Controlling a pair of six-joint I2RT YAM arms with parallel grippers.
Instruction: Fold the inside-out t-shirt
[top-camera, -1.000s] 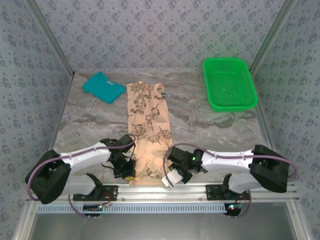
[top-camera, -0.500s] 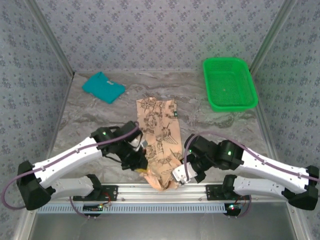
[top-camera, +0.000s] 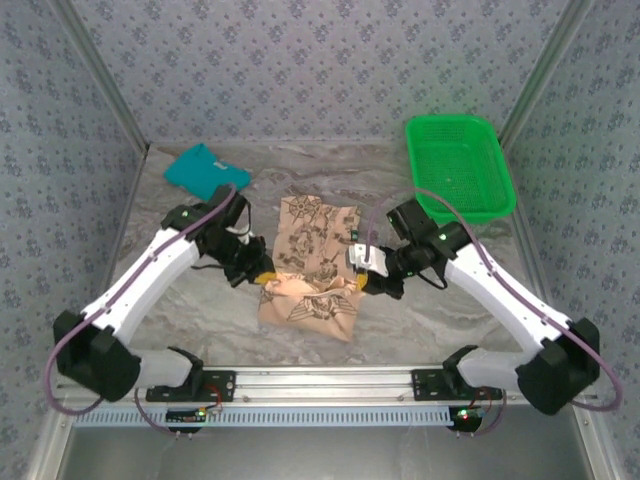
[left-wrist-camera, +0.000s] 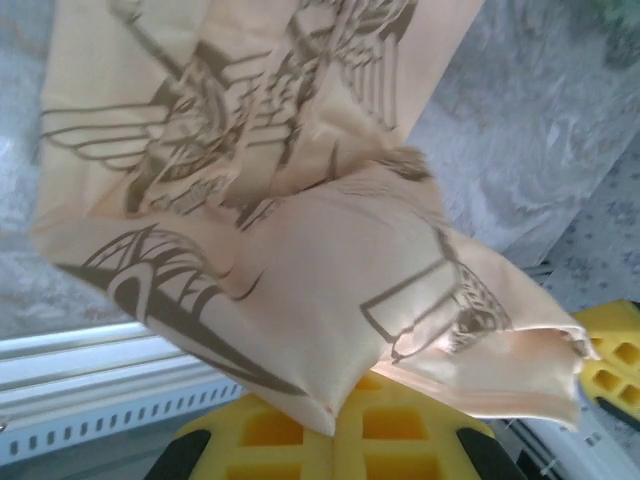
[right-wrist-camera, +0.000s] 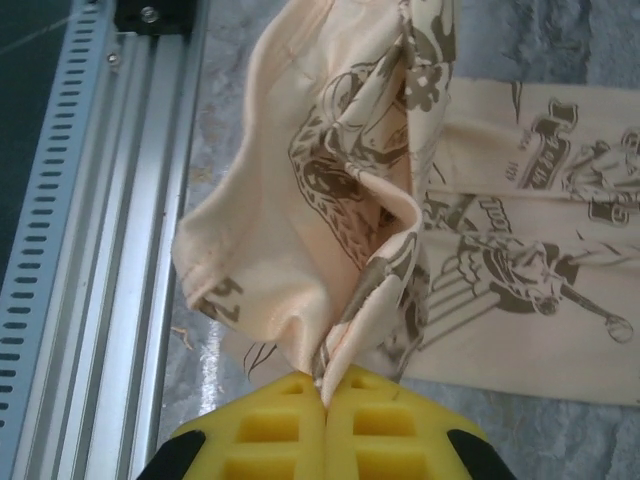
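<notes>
Now the left tool (top-camera: 262, 278) and the right tool (top-camera: 362, 283) each pinch shut on a corner of the shirt (top-camera: 318, 225), holding that end raised mid-bench (top-camera: 450, 300) while its far end lies flat beyond them, long axis running away from the arms, both equally near.

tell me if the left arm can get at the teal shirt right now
Probably not yet: the left fingers are shut on the printed t-shirt. The teal shirt lies nearby with nothing between, so it could once it lets go.
</notes>
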